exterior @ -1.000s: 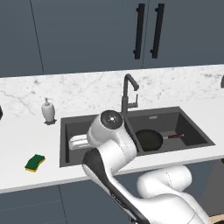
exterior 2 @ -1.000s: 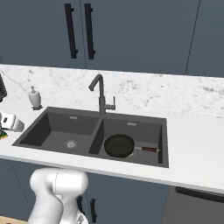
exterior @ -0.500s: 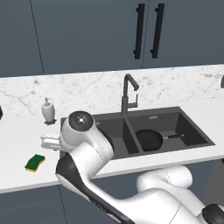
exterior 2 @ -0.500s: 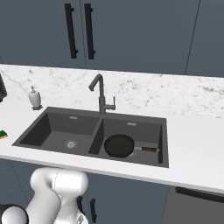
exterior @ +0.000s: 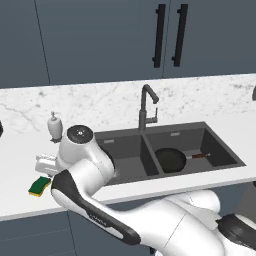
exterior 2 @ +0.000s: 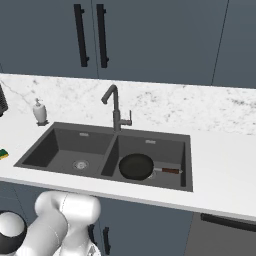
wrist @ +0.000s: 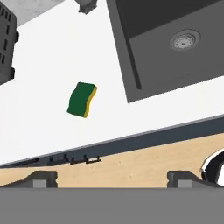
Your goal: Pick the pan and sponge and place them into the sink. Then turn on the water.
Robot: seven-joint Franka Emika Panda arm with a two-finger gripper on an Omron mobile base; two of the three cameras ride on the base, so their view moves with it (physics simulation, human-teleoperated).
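The black pan (exterior: 171, 160) (exterior 2: 136, 166) lies in the right basin of the dark grey sink (exterior: 125, 172) (exterior 2: 60, 129), its reddish handle pointing right. On the white counter left of the sink rests the green and yellow sponge (exterior: 39, 186) (exterior 2: 3, 153) (wrist: 82, 99). My gripper (exterior: 44, 169) (wrist: 112, 179) hangs high up, short of the sponge, over the counter's front edge. It is open, its fingertips (wrist: 41, 178) stand wide apart and hold nothing. The sponge lies ahead of them, untouched. No water is in view at the faucet (exterior: 145, 107) (exterior 2: 116, 107).
A white soap dispenser (exterior: 54, 126) (exterior 2: 39, 111) stands behind the sponge near the sink's left corner. A dark appliance (wrist: 6, 48) sits further left on the counter. The left basin's drain (wrist: 185, 40) is bare. Dark cabinets hang above.
My arm has swung left, from over the sink's left basin to short of the sponge on the counter. The pan has stayed in the right basin and the gripper has stayed open.
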